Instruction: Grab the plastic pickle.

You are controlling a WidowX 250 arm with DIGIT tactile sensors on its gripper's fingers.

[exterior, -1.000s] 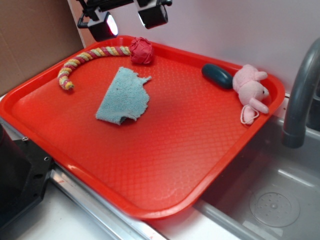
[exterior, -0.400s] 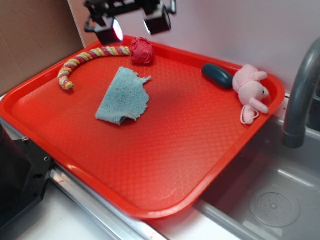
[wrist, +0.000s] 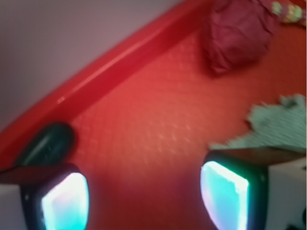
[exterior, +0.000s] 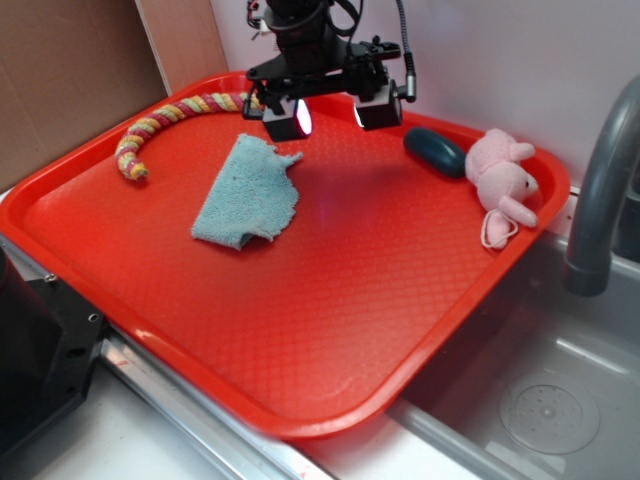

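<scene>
Since the earlier exterior picture your gripper (exterior: 331, 110) has travelled right and down from the tray's far left corner to hang over the tray's far middle, now hiding the red knotted ball it once stood beside; nothing else has shifted. Exterior view, items: red tray (exterior: 300, 330); gripper, jaws spread wide, nothing between them, pads glowing; plastic pickle (exterior: 434, 152), lying at the far right of the tray, just to the right of the gripper and apart from it, touching or nearly touching the pink plush pig (exterior: 503, 180); blue-green cloth (exterior: 247, 192), flat, just left of and nearer than the gripper; striped rope tail (exterior: 165, 122), curving along the far left rim; grey tap (exterior: 600, 190) over the sink at right. Wrist view, blurred, items: two lit fingertips (wrist: 64, 201), apart, bare tray (wrist: 158, 129) between them; plastic pickle (wrist: 48, 143), beside the rim just above the left-hand fingertip; red knotted ball (wrist: 237, 33), top right; cloth (wrist: 273, 127) edge, right.
</scene>
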